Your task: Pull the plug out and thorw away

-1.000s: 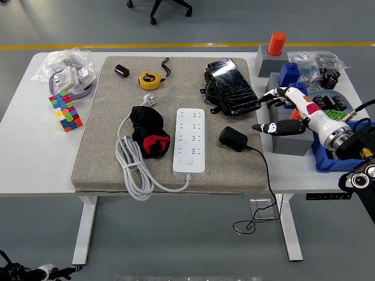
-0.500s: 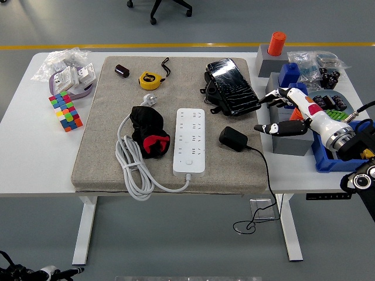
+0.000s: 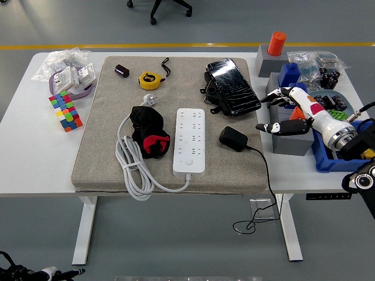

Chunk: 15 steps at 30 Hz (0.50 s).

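Head view shows the right hand point(image 3: 280, 111) hovering at the worktop's right side, fingers spread and holding nothing, just right of the black plug adapter point(image 3: 234, 139). That adapter lies on the grey mat point(image 3: 99, 152), beside the white power strip point(image 3: 190, 140) and not seated in any socket; its thin black cable point(image 3: 266, 175) trails over the front edge and hangs in a loop below. The left hand is partly visible at the bottom-left edge.

The likely trouble is the cable: if the adapter is lifted and carried off, the dangling loop could snag on the edge or drag across the mat. A reach from this side could also clip the grey box point(image 3: 291, 142) under the hand, or the black phone case point(image 3: 231, 88) nearby.

The white worktop point(image 3: 29, 152) stands on a grey floor crossed by a yellow line point(image 3: 176, 44), with a chair base beyond.
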Each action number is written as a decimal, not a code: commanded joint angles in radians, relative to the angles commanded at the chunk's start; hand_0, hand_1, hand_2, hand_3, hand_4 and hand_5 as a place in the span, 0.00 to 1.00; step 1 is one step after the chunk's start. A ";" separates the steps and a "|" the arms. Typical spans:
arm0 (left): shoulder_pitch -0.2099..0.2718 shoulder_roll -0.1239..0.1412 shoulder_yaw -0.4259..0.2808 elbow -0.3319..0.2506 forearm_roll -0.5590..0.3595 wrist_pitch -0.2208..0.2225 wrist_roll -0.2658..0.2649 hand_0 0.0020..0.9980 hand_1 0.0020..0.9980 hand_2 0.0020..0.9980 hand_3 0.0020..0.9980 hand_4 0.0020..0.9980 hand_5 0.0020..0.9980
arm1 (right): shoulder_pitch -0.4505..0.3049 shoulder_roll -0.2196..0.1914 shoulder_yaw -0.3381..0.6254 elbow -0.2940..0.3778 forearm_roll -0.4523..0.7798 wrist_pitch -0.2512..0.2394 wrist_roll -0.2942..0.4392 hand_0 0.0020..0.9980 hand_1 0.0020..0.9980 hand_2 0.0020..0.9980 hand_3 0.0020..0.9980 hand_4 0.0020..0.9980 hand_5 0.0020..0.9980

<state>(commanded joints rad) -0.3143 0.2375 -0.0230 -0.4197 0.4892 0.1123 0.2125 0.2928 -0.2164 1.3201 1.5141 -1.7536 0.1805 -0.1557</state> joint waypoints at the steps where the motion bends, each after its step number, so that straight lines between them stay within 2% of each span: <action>1: 0.000 0.000 0.001 0.000 0.000 0.000 0.000 0.53 0.66 0.69 0.66 0.82 0.71 | -0.001 0.000 0.000 0.000 0.000 0.000 0.000 0.74 0.72 0.71 0.63 0.99 0.22; 15: 0.000 -0.002 -0.001 0.001 -0.004 0.000 0.000 0.53 0.66 0.69 0.66 0.82 0.70 | -0.005 0.000 -0.001 -0.001 0.002 0.006 -0.004 0.74 0.72 0.71 0.63 0.99 0.22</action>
<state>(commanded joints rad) -0.3146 0.2360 -0.0240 -0.4191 0.4850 0.1126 0.2125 0.2873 -0.2162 1.3191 1.5128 -1.7514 0.1866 -0.1599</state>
